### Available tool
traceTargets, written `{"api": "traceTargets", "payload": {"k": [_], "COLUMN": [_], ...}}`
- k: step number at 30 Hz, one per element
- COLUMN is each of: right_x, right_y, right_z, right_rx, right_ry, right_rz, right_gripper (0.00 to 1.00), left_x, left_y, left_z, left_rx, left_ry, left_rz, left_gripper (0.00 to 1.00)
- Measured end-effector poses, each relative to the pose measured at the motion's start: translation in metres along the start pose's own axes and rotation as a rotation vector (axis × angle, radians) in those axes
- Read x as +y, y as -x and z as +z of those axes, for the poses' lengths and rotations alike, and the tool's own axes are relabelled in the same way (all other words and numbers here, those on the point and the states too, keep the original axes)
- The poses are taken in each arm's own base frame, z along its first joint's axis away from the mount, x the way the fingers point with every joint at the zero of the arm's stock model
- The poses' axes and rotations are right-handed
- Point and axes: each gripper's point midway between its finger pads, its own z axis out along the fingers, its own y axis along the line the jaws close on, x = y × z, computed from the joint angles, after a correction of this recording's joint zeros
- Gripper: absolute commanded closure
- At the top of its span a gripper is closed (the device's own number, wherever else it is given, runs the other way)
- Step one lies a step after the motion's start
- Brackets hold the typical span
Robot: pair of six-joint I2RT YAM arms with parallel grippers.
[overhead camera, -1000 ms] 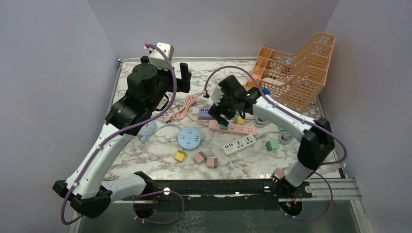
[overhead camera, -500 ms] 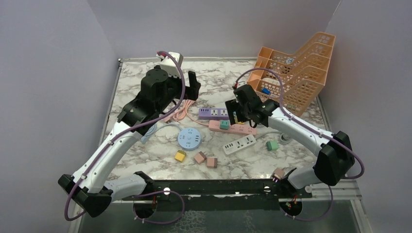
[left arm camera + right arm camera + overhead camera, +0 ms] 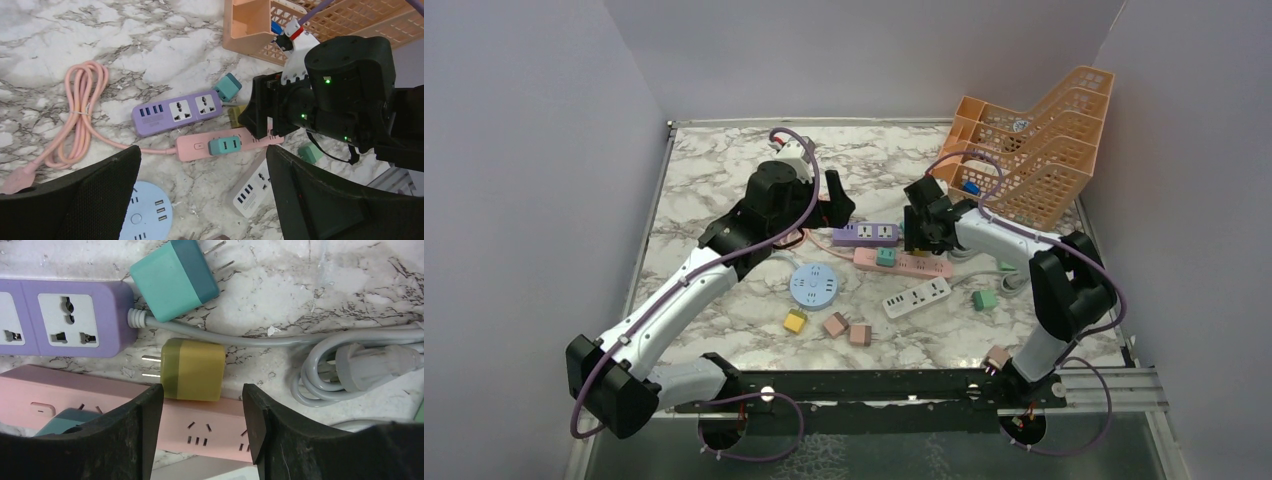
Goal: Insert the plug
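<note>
Top external: orange basket [image 3: 1036, 150] holds a small blue object [image 3: 970, 187].

An orange mesh file rack [image 3: 1036, 150] stands at the far right corner of the marble table [image 3: 709, 170].

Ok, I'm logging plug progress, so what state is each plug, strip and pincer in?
yellow plug, unplugged, lying on its side.
loose teal plug, unplugged, prongs bare.
other teal plug, seated in pink strip.
purple strip, sockets empty.
left pincer, open, empty.
right pincer, open, straddling yellow plug.
</note>
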Motion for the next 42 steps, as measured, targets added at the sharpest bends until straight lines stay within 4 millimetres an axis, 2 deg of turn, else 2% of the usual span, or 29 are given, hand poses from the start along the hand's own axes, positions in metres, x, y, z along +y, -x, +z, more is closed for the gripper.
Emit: {"api": "traceTargets", "payload": {"k": [12,19,26,31,38,42], "right_x": [0.006,0.005,0.008,0.014,0.038,0.055], "right_y": [0.009,0.004,0.001,0.016,0.047,0.059], "right_z": [0.017,0.028,0.024,0.000,-0.061,-0.092], "right_rx": [-0.027,-0.008,-0.019,-0.073,-0.185,-0.237], "right_ry": [0.029,0.033,0.086,0.145,0.338,0.474], "right_rz": [0.024,0.030,0.035,0.052,0.091,0.081], "right_gripper": [0.38,0.60,0.62,0.62,0.61,0.61], "left_x": [-0.008,-0.011,-0.011,-0.016,-0.030,-0.038], "left_y": [-0.013,-0.014,-0.027,-0.045,-0.076,-0.078], "left_z": [0.014,0.015,0.019,0.026,0.043,0.052], "left_rx": [0.050,0.050,0.086,0.134,0.231,0.236], "left_ry": [-0.040,-0.053,-0.065,-0.110,-0.201,-0.239], "left_rz": [-0.078,-0.093,-0.113,-0.159,-0.279,-0.348], "left_gripper": [0.02,0.02,0.02,0.04,0.13,0.14]}}
